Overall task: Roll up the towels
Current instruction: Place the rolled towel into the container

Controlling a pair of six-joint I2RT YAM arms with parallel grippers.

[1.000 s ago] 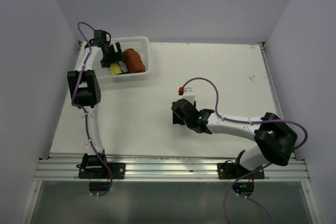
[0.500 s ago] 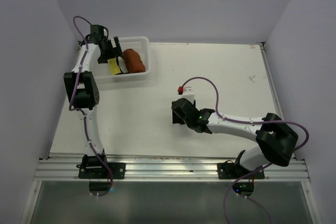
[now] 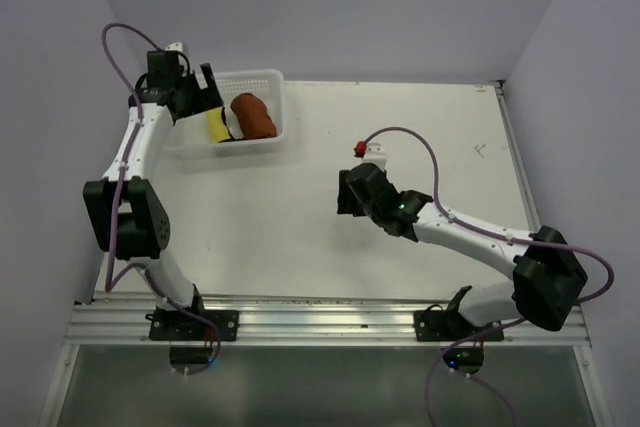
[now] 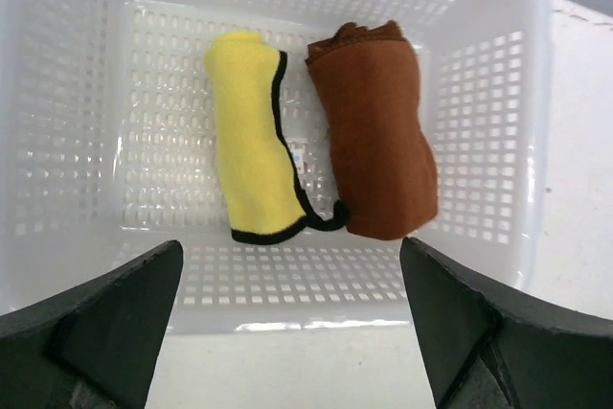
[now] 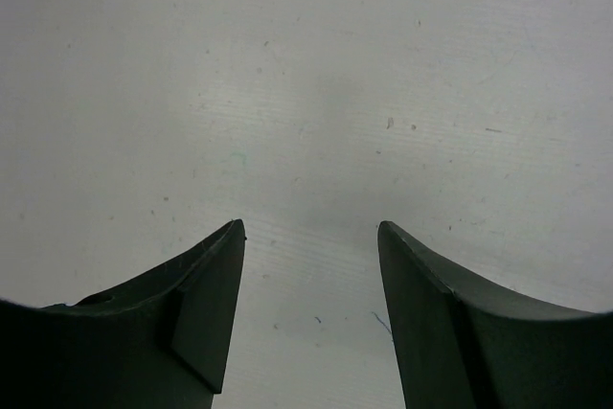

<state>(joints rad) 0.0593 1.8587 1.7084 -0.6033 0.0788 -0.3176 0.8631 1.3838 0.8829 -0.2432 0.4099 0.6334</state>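
Note:
Two rolled towels lie side by side in the white mesh basket (image 4: 536, 141): the yellow towel (image 4: 251, 141) with a dark hem on the left, the rust-brown towel (image 4: 378, 131) on the right. In the top view the yellow towel (image 3: 217, 125) and the brown towel (image 3: 254, 115) sit in the basket (image 3: 262, 78) at the back left. My left gripper (image 4: 290, 242) hangs open and empty above the basket. My right gripper (image 5: 310, 224) stands open over bare table at mid-table (image 3: 345, 192), holding nothing.
The white table (image 3: 300, 237) is bounded by pale walls at the left, back and right. A metal rail (image 3: 320, 322) runs along the near edge by the arm bases. A purple cable (image 3: 395, 137) arcs above the right arm.
My left gripper has drawn up out of the basket and opened wider, leaving the yellow towel inside. The right arm has shifted slightly farther and to the right.

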